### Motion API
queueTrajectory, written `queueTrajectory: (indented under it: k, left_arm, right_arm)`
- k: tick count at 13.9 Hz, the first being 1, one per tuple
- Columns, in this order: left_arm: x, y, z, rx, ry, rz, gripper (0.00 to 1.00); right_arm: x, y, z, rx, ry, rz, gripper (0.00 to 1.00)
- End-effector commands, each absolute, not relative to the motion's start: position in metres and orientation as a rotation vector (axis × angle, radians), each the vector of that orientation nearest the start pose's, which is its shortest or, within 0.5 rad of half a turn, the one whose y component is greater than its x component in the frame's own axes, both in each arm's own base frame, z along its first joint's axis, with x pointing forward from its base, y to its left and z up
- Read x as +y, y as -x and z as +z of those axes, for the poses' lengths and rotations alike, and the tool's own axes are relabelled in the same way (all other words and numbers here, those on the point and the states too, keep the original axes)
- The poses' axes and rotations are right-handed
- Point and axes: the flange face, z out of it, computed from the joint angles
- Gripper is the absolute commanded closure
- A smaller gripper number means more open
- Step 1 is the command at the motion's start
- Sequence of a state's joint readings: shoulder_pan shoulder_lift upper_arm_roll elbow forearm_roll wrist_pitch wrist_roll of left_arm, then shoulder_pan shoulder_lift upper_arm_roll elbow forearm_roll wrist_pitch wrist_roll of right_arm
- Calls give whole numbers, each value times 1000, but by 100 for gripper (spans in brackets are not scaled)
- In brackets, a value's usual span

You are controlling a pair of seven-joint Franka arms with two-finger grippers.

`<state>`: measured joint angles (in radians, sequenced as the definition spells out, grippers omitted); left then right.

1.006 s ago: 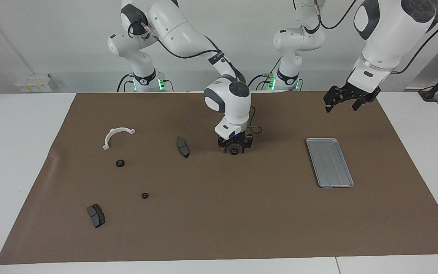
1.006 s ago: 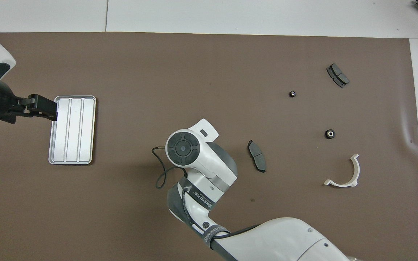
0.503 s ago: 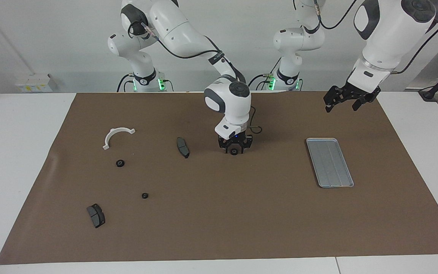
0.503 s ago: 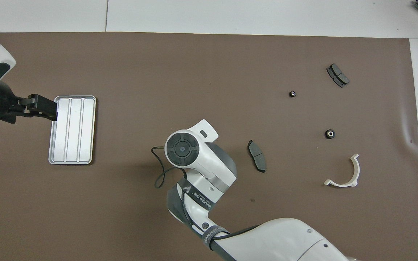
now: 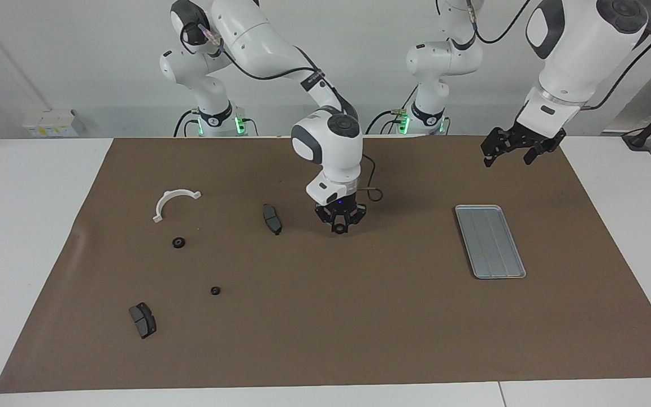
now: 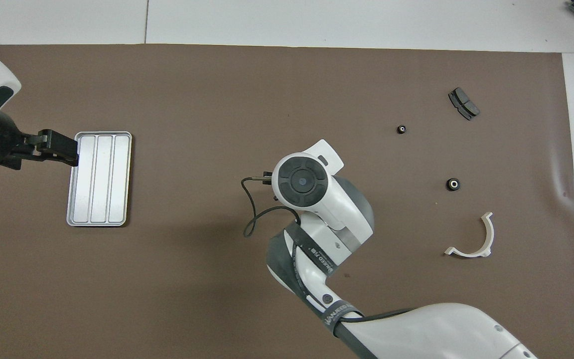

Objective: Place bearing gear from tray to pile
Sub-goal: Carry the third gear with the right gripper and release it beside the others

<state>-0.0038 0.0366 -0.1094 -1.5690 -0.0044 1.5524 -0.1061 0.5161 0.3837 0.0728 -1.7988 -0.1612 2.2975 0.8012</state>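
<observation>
The right gripper [image 5: 340, 228] has lifted off the mat, clamped on the bearing gear [image 5: 339, 229], toward the brake pad [image 5: 272, 219]. The left gripper [image 5: 514, 151] waits spread near the tray [image 5: 490, 241].

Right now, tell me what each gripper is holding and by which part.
The right gripper is shut on a small black round bearing gear, pinched across its outer rim and raised over the brown mat. The left gripper holds nothing.
</observation>
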Motion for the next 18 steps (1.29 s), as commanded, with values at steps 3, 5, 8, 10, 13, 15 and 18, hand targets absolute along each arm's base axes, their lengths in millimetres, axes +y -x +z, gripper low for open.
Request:
queueTrajectory:
  k: [3, 5, 8, 10, 13, 15, 18]
  left_arm:
    - [-58, -557, 604, 24, 3133, 73, 0]
    - [-58, -557, 604, 24, 3133, 71, 0]
    - [-58, -557, 603, 24, 3133, 73, 0]
    - [-57, -558, 604, 0, 3133, 71, 0]
    - [-56, -557, 610, 0, 3134, 57, 0]
    - [-56, -557, 610, 0, 3134, 57, 0]
    - [-56, -556, 611, 0, 3134, 54, 0]
  right_arm:
    - [255, -536, 358, 35, 3181, -217, 100]
    - [215, -537, 354, -39, 3192, -171, 100]
    - [158, -540, 341, -116, 3175, -113, 100]
    - [118, -532, 323, -174, 3167, -146, 100]
    - [99, -523, 307, -181, 3165, -135, 91]
    - [91, -524, 304, -167, 3168, -118, 29]
    - [95, -530, 313, -145, 3163, -131, 0]
